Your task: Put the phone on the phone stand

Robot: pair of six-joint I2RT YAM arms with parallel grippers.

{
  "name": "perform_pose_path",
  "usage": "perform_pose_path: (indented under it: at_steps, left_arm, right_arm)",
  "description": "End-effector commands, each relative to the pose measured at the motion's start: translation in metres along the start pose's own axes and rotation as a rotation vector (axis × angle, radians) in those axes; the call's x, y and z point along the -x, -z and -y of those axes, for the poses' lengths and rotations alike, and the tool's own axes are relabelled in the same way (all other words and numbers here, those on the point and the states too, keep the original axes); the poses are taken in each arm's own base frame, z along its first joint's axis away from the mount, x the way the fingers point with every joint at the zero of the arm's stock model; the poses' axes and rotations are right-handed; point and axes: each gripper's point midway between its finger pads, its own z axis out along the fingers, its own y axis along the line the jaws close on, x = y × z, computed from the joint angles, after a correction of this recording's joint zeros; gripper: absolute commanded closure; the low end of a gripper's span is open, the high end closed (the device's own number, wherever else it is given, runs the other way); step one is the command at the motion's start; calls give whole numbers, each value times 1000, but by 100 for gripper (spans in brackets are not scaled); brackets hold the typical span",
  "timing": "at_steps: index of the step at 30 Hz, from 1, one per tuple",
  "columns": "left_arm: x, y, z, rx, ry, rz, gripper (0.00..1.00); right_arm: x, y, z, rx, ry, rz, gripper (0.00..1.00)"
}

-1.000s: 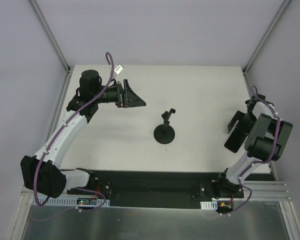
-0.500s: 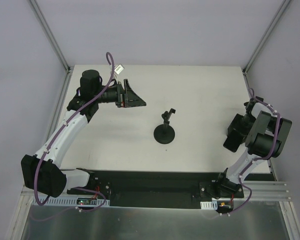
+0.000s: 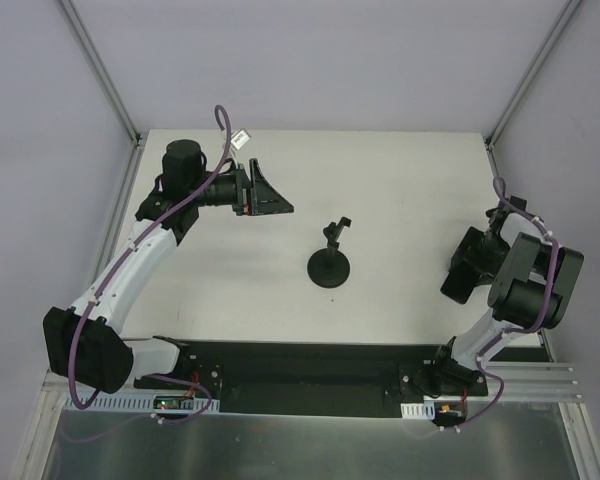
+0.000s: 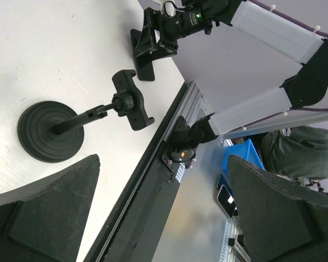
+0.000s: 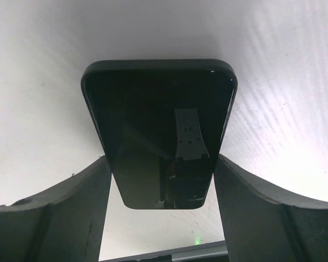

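The phone stand (image 3: 331,262) stands mid-table, with a round black base, a thin stem and a small clamp tilted toward the back right. In the left wrist view it (image 4: 50,130) lies ahead of the jaws. The phone (image 5: 159,125), a flat black slab, sits between my right gripper's (image 5: 162,164) fingers, which press on its two long edges just over the white table. In the top view this gripper (image 3: 470,262) is at the right side, well right of the stand. My left gripper (image 3: 265,190) is open and empty at the back left, pointing right; the wrist view (image 4: 163,164) shows it open too.
A black mounting bar (image 3: 310,375) runs along the near edge with both arm bases. Grey walls and metal corner posts (image 3: 100,70) enclose the table. The table's right edge (image 3: 525,240) is close beside the right gripper.
The right gripper's jaws have closed from spread apart onto the phone, and the gripper shifted slightly left. The left arm barely moved.
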Motion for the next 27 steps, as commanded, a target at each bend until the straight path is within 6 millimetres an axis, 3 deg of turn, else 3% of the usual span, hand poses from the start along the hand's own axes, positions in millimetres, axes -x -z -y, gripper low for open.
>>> perform_pose_path:
  at_steps: [1, 9, 15, 27]
  left_arm:
    - [-3, -3, 1, -22, -29, -17, 1]
    - [-3, -5, -7, -5, -29, -16, 1]
    - [-2, -6, -12, 9, -33, -12, 1]
    - [0, -6, -20, 48, -59, 2, 1]
  right_arm:
    - [9, 21, -21, 110, 2, 118, 99]
    - [4, 18, -35, 184, 20, 191, 99]
    - [7, 28, -61, 236, 113, 316, 99]
    - [-5, 37, -88, 351, 166, 407, 99]
